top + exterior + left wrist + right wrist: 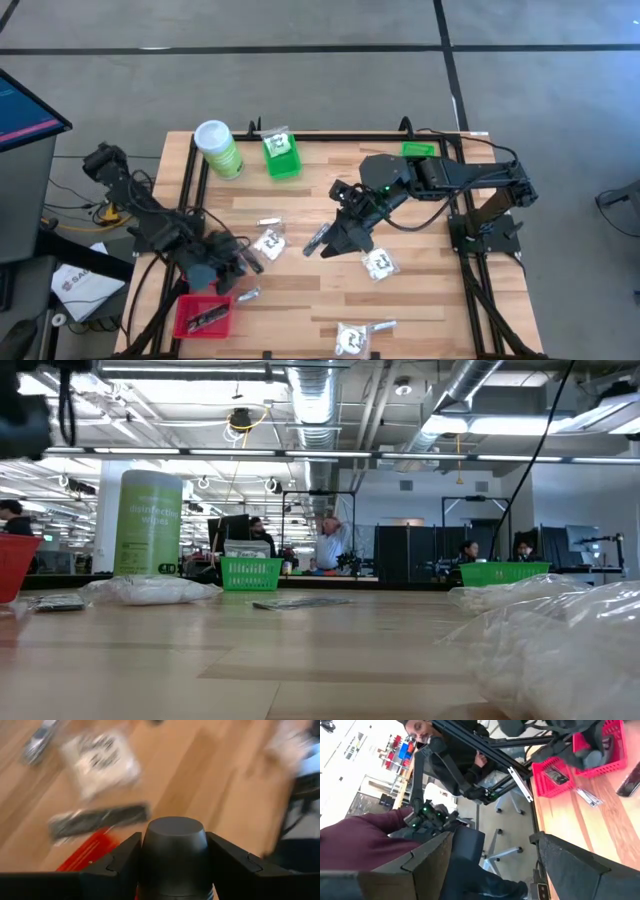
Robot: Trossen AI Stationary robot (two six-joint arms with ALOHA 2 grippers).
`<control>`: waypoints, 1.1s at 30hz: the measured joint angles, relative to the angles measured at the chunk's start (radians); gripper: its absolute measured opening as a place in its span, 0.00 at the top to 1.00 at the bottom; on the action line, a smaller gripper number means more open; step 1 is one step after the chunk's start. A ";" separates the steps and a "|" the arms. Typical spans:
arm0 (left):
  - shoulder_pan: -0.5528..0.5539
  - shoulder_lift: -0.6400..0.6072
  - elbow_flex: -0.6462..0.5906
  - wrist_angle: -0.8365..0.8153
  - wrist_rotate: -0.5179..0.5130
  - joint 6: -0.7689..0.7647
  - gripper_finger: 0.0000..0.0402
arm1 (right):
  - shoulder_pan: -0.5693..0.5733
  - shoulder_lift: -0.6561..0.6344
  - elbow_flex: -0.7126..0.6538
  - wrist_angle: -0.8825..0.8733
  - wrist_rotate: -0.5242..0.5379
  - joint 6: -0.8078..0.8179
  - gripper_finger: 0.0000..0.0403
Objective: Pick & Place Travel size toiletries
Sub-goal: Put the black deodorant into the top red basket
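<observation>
The white crinkly packets [268, 243] at centre frame on the counter [420, 290] look light, soft and slippery, best pinched at an edge; only the right pincer [330, 240] shows its opening.

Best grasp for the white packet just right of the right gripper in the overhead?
The white packet lies flat on the table, apart from other items, beside the right gripper. Likely best: come straight down from above and pinch across its crinkly outer edge or a corner, since a flat pouch gives no side to grip. Bunching the loose film may help.
</observation>
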 joint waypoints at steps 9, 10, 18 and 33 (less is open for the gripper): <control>-0.063 -0.009 0.000 -0.215 0.071 0.025 0.54 | 0.000 0.013 0.001 0.004 0.002 -0.008 0.28; -0.067 -0.009 0.000 -0.222 0.082 0.029 0.54 | 0.000 0.013 0.001 0.004 0.002 -0.010 0.28; -0.110 0.036 0.000 -0.280 0.113 0.107 0.54 | 0.000 0.014 0.000 0.003 0.003 -0.023 0.28; -0.141 0.228 0.000 -0.273 0.112 0.163 0.54 | 0.000 0.014 0.000 0.004 0.003 -0.042 0.28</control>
